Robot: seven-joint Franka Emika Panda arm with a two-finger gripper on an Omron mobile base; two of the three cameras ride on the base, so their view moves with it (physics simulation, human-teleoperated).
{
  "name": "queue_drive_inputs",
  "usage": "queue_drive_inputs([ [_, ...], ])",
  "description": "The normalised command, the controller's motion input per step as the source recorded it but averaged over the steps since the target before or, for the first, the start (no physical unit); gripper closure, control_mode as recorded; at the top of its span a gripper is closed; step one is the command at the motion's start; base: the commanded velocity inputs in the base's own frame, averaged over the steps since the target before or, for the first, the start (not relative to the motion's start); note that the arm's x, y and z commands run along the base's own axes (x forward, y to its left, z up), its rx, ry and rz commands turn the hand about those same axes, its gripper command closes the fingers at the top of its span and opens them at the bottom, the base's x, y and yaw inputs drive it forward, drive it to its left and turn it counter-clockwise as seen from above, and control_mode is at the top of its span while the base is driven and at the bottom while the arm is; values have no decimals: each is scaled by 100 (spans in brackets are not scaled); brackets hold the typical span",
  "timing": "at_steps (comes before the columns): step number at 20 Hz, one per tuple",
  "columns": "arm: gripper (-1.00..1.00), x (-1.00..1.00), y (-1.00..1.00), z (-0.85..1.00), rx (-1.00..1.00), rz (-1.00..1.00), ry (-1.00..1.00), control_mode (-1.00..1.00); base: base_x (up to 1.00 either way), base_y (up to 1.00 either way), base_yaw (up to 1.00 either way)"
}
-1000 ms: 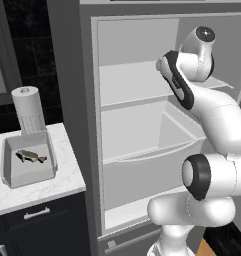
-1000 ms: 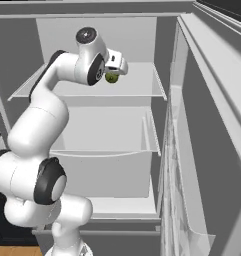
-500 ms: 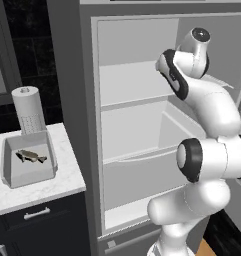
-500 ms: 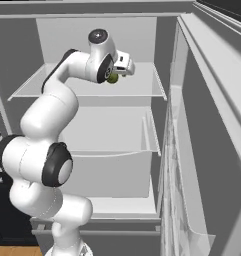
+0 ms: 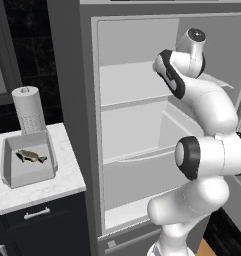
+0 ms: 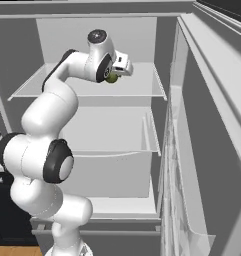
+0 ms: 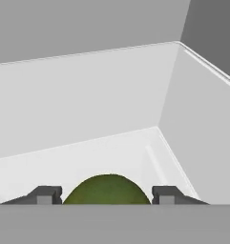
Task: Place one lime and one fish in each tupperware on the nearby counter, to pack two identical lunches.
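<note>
Left: counter point(image 5: 67, 182) carries an open tupperware point(image 5: 29, 161) with one fish point(image 5: 31, 156) inside; no lime in it, so that lunch is half packed. Right: fridge point(image 6: 117, 100) stands open. Arm reaches high over its upper shelf point(image 6: 137, 87). Hand point(image 7: 107, 195) has fingers either side of the lime point(image 7: 107, 190), no visible gap on each side; grip not confirmed.
</note>
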Motion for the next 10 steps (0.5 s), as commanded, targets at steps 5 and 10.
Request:
queue_drive_inputs([
  [5, 100, -42, -16, 2, 11, 0, -26, -100, 0, 0, 0],
  [10, 100, -100, -33, 43, 45, 0, -72, -100, 0, 0, 0],
])
